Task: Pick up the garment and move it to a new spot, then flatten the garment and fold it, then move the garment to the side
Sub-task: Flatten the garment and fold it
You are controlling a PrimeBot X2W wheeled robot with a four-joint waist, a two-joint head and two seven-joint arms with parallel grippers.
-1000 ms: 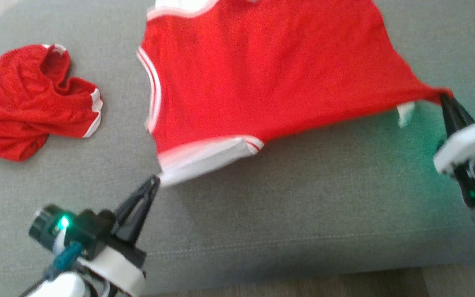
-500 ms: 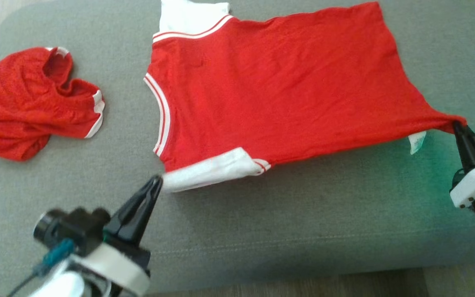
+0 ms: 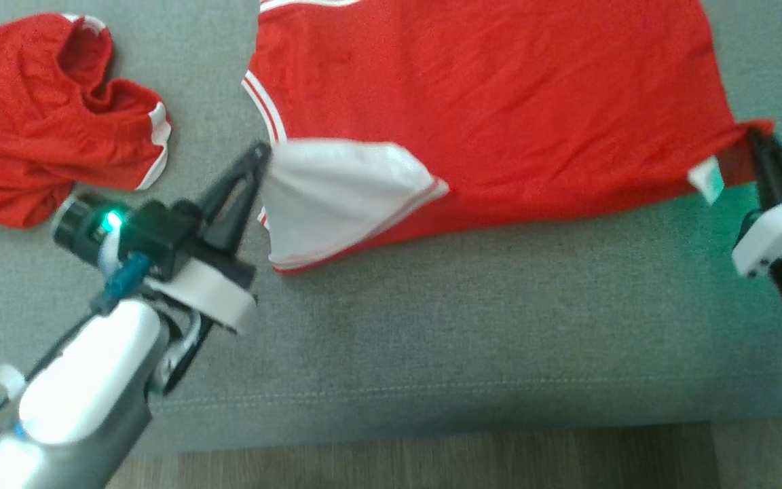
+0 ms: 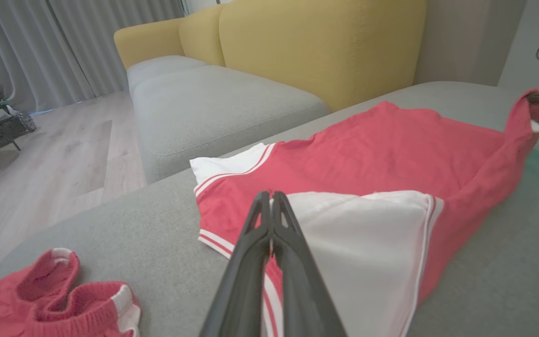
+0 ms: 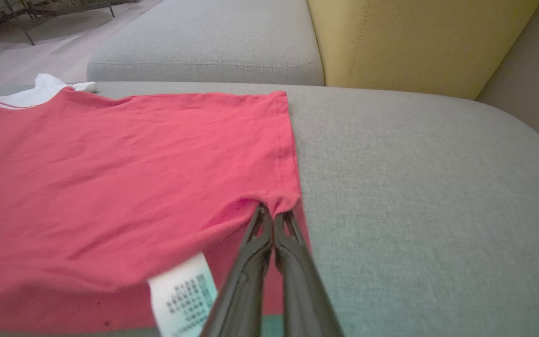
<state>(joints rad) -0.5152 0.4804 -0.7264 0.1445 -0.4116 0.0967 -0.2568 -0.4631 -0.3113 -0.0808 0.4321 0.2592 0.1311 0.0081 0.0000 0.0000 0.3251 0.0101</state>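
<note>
The garment (image 3: 499, 95) is a red T-shirt with white, red-striped sleeves, spread over a grey cushion (image 3: 472, 326). My left gripper (image 3: 261, 155) is shut on the near white sleeve (image 3: 337, 197), which is lifted and folded over the red body. In the left wrist view the left gripper (image 4: 270, 196) pinches the garment (image 4: 382, 154) at that sleeve's edge. My right gripper (image 3: 756, 139) is shut on the near hem corner, raised off the cushion, with a white care label (image 3: 704, 180) hanging under it. The right wrist view shows the right gripper (image 5: 272, 211) pinching the garment (image 5: 124, 187) at its hem.
A crumpled pair of red shorts (image 3: 38, 122) with white trim lies on the cushion at the left. The cushion's front edge and wooden floor (image 3: 432, 462) run along the bottom. A yellow sofa back (image 4: 316, 42) and a second grey seat (image 4: 204, 103) stand beyond.
My left gripper has carried the sleeve's edge away from me, over the shirt. The near sleeve now lies turned over onto the red body. The head camera has also shifted.
</note>
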